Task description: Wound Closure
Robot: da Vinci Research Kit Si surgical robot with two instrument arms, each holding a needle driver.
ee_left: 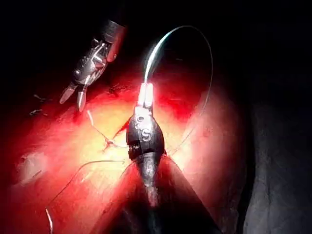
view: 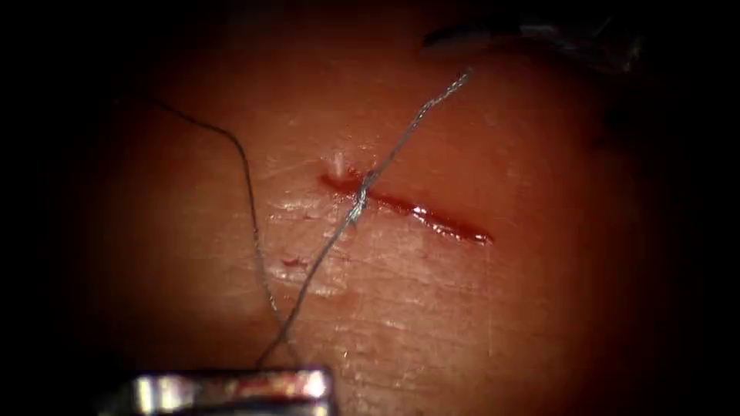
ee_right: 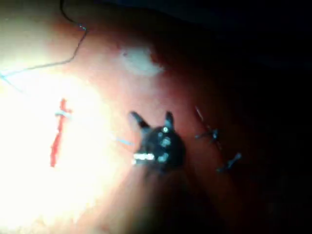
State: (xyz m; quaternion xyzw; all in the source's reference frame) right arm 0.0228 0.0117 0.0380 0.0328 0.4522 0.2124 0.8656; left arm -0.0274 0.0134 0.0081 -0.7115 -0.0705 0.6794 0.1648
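The cut (view: pixel 408 208) runs as a red slit across the tissue (view: pixel 478 308). A twisted pale thread (view: pixel 339 231) crosses the cut near its left end and runs down to my left tool (view: pixel 262 379), where a dark strand (view: pixel 250 200) from the left joins it. In the left wrist view the left tool (ee_left: pixel 145 93) is shut on a bright strand (ee_left: pixel 158 46) that arcs away; I cannot tell whether its thick first part is the needle. My right tool (ee_right: pixel 152 117) stands open, holds nothing and hovers right of the cut, also (ee_left: pixel 72 103).
Red fluid lines the cut. Cut ends of thread from older stitches (ee_right: pixel 210 135) lie on the tissue beyond the right tool. The pale thread's upper end (view: pixel 462 77) lies just below the dim right tool (view: pixel 462 35).
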